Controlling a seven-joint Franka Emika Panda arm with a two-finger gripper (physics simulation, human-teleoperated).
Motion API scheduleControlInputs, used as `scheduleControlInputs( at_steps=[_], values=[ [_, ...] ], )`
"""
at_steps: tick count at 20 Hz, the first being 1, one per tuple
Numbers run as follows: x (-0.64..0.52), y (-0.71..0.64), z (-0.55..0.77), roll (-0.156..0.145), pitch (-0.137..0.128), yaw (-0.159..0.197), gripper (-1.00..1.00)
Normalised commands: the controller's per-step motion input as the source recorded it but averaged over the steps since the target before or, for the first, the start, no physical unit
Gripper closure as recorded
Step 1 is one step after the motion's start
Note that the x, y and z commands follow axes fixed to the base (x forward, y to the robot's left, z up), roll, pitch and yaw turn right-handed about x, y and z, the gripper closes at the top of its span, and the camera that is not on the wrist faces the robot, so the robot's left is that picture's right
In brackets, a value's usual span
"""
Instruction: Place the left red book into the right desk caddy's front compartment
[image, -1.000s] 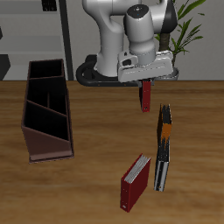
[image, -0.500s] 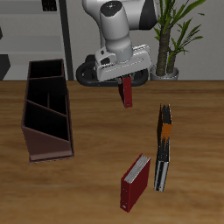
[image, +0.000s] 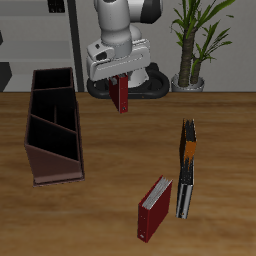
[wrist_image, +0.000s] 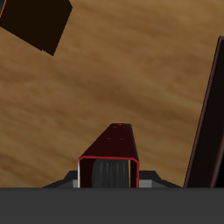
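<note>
**Currently: left red book held aloft toward the bench's back edge**

Nearest the bench's front edge, a brighter red book with white page edges (image: 154, 208) stands on the wooden bench (image: 110, 200). Just beside it stands a black-and-white book, with a black-and-orange one farther back along the bench.

Farther back, toward the side edge of the bench opposite those books, sits the right desk caddy (image: 52, 125). It is a long dark maroon-brown box, open at the top, with inner dividers splitting it into sections. It runs from mid-bench toward the back edge.

Farther back again, the gripper (image: 120, 76) hangs above the bench near the back edge, between the caddy and the three standing books. Its jaws pinch the left red book (image: 121, 94) by the upper end. The book hangs upright, clear of the bench surface and well apart from the caddy.

From the wrist view, the left red book (wrist_image: 110, 157) shows end-on above the wood grain, and a dark corner of the right desk caddy (wrist_image: 37, 22) is visible apart from it.

At the back edge stand the robot's base and a potted plant (image: 198, 40).
</note>
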Motion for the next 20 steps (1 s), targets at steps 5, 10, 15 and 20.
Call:
scheduleControlInputs(
  at_steps=[5, 10, 15, 20],
  values=[
    [-0.15, -0.30, 0.29, -0.020, -0.042, 0.059, 1.00],
    [-0.07, -0.43, 0.37, -0.034, -0.058, 0.002, 1.00],
    [0.08, -0.50, 0.27, -0.052, -0.048, -0.020, 1.00],
    [0.12, -0.37, 0.23, -0.054, -0.034, -0.022, 1.00]
  ],
)
